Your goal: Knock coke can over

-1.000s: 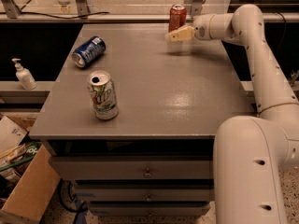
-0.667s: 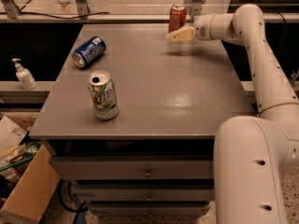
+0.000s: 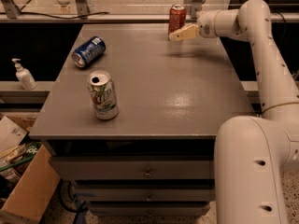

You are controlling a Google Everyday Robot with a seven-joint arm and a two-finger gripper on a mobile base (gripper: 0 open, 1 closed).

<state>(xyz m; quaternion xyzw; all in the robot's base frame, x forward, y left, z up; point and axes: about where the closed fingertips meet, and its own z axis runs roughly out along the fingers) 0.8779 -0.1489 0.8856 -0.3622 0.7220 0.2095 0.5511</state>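
Above the table (image 3: 163, 101), gripper (image 3: 174, 35) apparently touches coke can (image 3: 177, 16).

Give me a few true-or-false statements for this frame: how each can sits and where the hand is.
1. The coke can stands upright at the far edge of the table. True.
2. The dark blue can stands upright. False: it lies on its side.
3. The hand is close beside the coke can's lower part. True.
4. The 7UP can lies tipped over. False: it stands upright near the table's front left.
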